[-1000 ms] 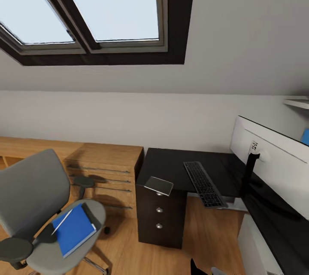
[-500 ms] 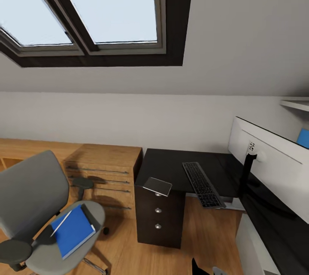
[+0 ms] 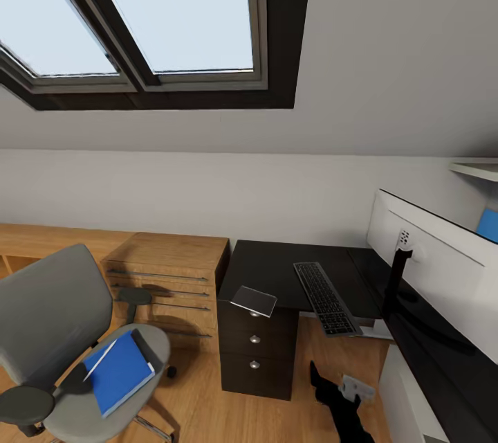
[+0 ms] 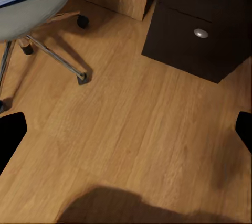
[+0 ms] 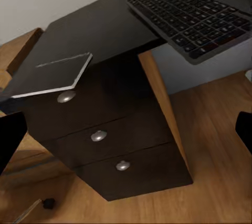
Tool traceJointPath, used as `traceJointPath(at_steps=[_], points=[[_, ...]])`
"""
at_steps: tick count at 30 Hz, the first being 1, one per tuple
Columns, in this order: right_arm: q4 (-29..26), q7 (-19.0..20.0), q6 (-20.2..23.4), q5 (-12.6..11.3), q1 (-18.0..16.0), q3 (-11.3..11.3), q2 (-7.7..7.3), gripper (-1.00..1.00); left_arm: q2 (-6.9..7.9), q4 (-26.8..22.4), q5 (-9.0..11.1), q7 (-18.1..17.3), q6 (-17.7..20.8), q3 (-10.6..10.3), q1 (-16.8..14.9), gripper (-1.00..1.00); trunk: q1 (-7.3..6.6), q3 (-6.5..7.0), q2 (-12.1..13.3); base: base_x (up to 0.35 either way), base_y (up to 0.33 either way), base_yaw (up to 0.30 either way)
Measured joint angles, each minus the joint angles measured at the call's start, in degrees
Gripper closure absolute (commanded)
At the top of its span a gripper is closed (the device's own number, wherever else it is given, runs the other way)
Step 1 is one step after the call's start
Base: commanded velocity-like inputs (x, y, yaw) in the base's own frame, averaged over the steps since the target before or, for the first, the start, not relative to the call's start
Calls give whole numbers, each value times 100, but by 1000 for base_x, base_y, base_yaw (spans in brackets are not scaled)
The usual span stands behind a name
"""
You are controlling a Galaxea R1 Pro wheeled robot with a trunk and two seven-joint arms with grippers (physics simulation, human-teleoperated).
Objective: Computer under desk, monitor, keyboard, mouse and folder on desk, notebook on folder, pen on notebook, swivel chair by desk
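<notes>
Monitor (image 3: pixel 443 256) and keyboard (image 3: pixel 326 296) sit on the black counter (image 3: pixel 277 266), the keyboard overhanging its front edge along with the notebook (image 3: pixel 254 300). Folder (image 3: pixel 119 369), with what looks like the pen (image 3: pixel 100 358) on it, lies on the swivel chair (image 3: pixel 55 332) seat, well apart from the counter, so folder, stacking and chair steps remain; mouse and computer not identifiable. Fingers of both the left gripper (image 4: pixel 126 129) and right gripper (image 5: pixel 126 132) are spread, holding nothing.

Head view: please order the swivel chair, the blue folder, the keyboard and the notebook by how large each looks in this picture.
1. swivel chair, clearly largest.
2. folder on the chair seat.
3. keyboard, long but narrow; close to the folder in area, and it lies farther away, so this rank is unsure.
4. notebook, smallest, at the desk corner.
</notes>
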Motion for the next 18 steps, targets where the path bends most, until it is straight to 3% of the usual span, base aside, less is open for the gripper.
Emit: traceJointPath(at_steps=[1, 3, 5, 8, 10, 11, 13, 15, 16, 18], points=[[-684, -399, 691, -1, -3, 6, -26, -100, -93, -252, -21, 7, 779, -2, -288, -100, -22, 19, 41, 0, 0, 0], [-1270, -661, 1186, 4, -3, 18, -59, -100, -95, -337, -26, 14, 1096, -6, -553, -100, -66, 54, 120, 0, 0, 0], [-1952, -1004, 1986, 0, -5, 15, -107, -100, -95, -381, -21, 20, 1372, -7, -931, -100, -110, 90, 201, 0, 0, 0], [-3108, -1482, 3569, -13, -35, -7, -175, -100, -95, -125, 3, 13, 1718, 0, -1803, -100, -176, 148, 323, 0, 0, 0], [-3352, -1638, 4083, -12, -84, -14, -208, -100, -95, 88, 67, 4, 1858, 1, -2169, -100, -220, 182, 403, 0, 0, 0], [-3508, -1773, 4521, -17, -187, -17, -243, -100, -95, 335, 198, -8, 1979, 4, -2513, -100, -241, 202, 445, 0, 0, 0], [-3692, -1928, 5270, -29, -551, -27, -337, -100, -95, 840, 836, -25, 2113, 3, -3136, -100, -285, 238, 525, 0, 0, 0], [-3722, -1965, 5504, -29, -672, -37, -372, -100, -95, 985, 1090, -25, 2144, 5, -3311, -100, -287, 237, 526, 0, 0, 0], [-3553, -2010, 5721, -28, -812, -40, -423, -100, -95, 1171, 1392, -38, 2145, 15, -3502, -100, -286, 237, 527, 0, 0, 0], [-3478, -2017, 5749, -27, -842, -43, -438, -100, -95, 1229, 1453, -36, 2120, 15, -3545, -100, -287, 236, 525, 0, 0, 0]])
